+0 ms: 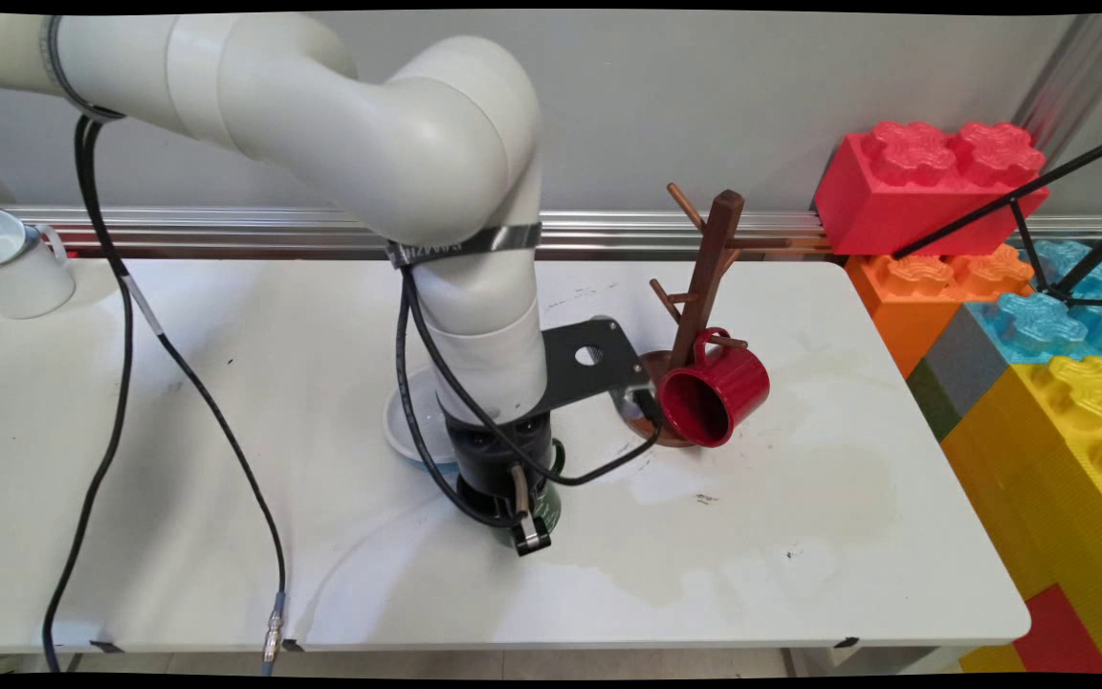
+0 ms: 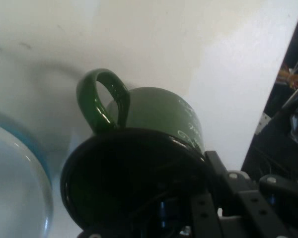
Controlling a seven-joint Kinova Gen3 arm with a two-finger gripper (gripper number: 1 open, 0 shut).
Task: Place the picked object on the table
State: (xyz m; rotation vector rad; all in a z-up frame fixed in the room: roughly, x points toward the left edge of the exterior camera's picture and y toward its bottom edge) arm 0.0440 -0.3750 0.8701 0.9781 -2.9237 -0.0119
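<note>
Green mug (image 2: 159,124) is upright in the desk (image 1: 800,536) area at centre frame, gripper (image 1: 517,522) lowered over its rim; whether the fingers pinch it, I cannot tell.

Bright, even light throughout; soft shadows on the white table (image 1: 800,536); the hand view is dim and slightly blurred.

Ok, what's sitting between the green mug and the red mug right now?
The wooden mug tree stands there. The main view shows its base and some bare, stained table between the green mug and the red mug, with the arm's black cable looping across that stretch.
</note>
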